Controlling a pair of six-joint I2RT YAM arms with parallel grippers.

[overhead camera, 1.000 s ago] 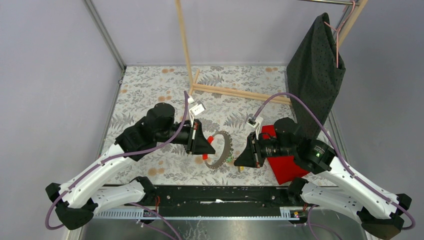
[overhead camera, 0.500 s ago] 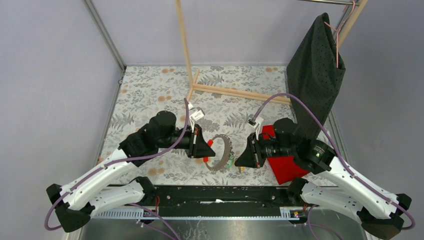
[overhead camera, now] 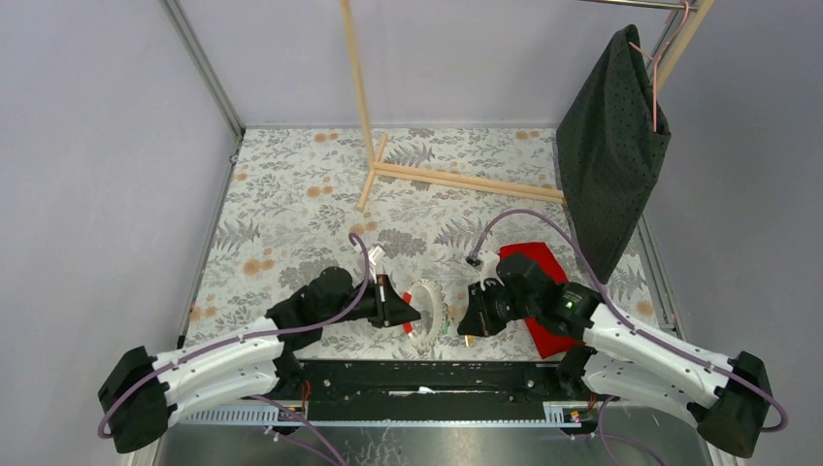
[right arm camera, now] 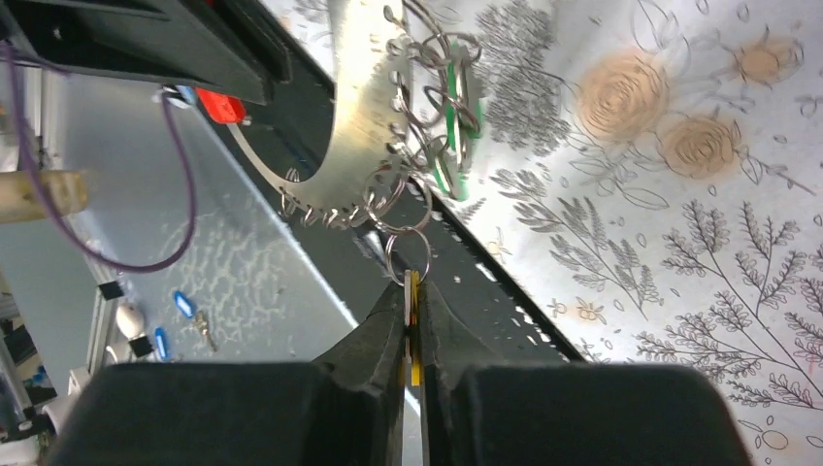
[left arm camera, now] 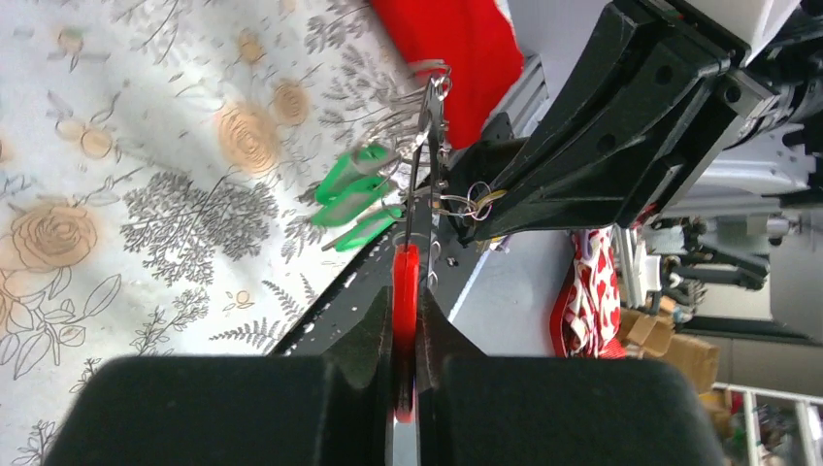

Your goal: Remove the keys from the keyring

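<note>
The keyring, a wide silver ring with small wire loops along its rim, hangs between both grippers near the table's front edge. My left gripper is shut on a red piece on the ring's rim. The ring shows edge-on in the left wrist view. Green keys hang from the keyring on loops. My right gripper is shut on a yellow key, which hangs by a small wire loop from the ring's lower rim.
A red cloth lies right of the right gripper. A wooden frame stands at the back and a dark cloth hangs on a hanger at back right. A black rail runs along the near edge.
Both arms have drawn back toward the near edge and lower, carrying the keyring with them. The ring has turned and now shows its pale face from above.
</note>
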